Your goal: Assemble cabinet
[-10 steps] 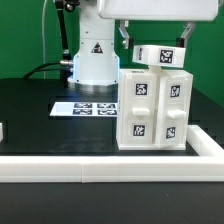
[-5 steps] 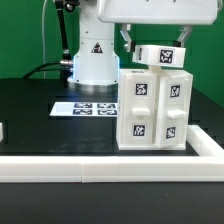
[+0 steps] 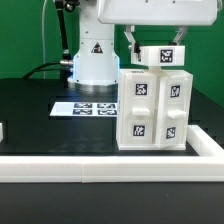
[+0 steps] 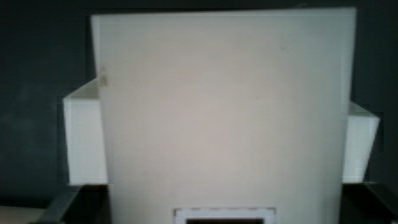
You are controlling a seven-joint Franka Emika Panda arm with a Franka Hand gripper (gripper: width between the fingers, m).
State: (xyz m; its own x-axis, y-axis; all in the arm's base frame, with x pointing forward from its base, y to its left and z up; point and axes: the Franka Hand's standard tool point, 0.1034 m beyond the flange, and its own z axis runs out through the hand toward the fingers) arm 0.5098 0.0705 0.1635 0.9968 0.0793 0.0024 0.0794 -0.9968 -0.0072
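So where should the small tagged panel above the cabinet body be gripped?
By two opposite edges, coming from above. The panel is a thin flat slab lying nearly level, slightly tilted, over the cabinet body, so its edges are exposed while its underside is not. The gripper straddles it that way.

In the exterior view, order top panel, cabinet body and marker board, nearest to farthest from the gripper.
1. top panel, between the gripper's fingers.
2. cabinet body, directly beneath.
3. marker board, lying flat toward the exterior view's left.
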